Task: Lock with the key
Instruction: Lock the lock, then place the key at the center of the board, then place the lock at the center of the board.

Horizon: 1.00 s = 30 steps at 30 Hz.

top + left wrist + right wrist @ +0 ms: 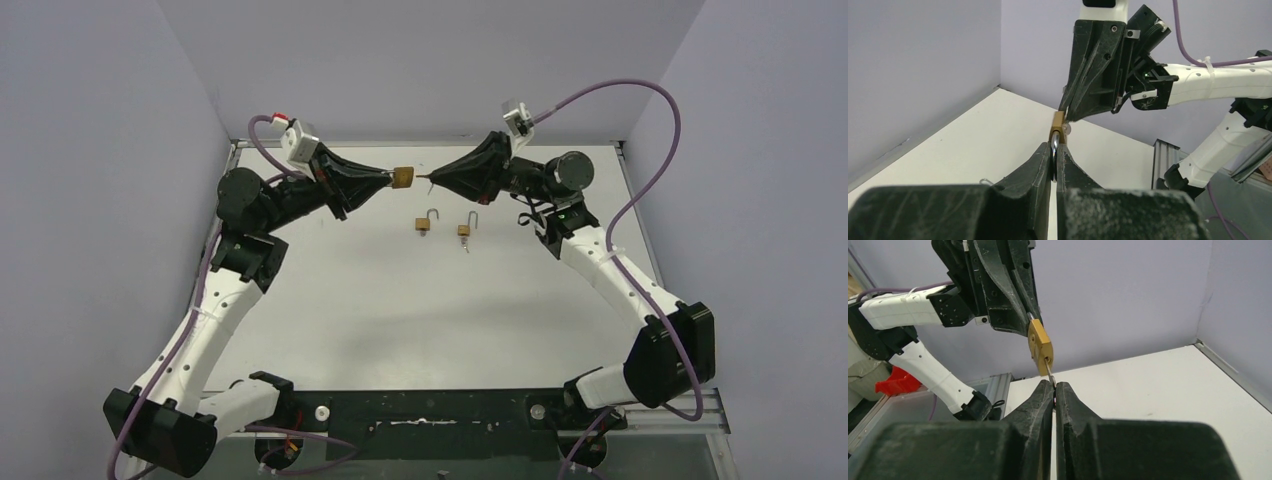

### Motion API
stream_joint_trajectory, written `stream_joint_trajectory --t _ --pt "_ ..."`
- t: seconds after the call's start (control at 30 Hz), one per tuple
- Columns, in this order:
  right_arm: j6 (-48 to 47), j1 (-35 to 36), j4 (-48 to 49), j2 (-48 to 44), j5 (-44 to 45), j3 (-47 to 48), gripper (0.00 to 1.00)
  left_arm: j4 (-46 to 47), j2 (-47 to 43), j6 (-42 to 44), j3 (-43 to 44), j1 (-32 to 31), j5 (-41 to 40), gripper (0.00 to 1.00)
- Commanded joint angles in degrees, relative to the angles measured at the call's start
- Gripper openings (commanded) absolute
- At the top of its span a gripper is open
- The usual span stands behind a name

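While padlock (pixel 403 178) meets key (pixel 1049 371) midair, near far edge of table (pixel 340 300)

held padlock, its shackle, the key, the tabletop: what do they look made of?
Padlock body: likely brass, with a yellow-gold satin sheen. Its shackle: probably steel, going by the bright chrome-like glint. Key: thin silvery metal shank, alloy unclear. Table: matte white, either laminate or painted board, can't tell which.
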Motion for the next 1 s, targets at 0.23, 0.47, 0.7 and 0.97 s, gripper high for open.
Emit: stream_joint_trajectory --t 0.23,0.47,0.7,0.97 --pt "1.62 -7.75 3.85 -1.54 -0.08 -1.59 0.00 -10.76 -2.26 5.19 4.37 6.12 2.37 0.00" --pt "-17.99 -1.27 -22.83 1.07 18.39 1.68 0.00 -41.28 6.86 11.93 12.57 9.18 -2.87 0.00" --pt "-20.39 10.90 -30.61 8.78 46.21 5.42 0.00 -43.76 21.82 6.06 15.58 14.48 0.30 0.00" --pt "-16.94 16.08 -36.44 21.10 64.77 11.85 0.00 -56.73 35.51 13.60 25.20 15.46 -0.62 0.00"
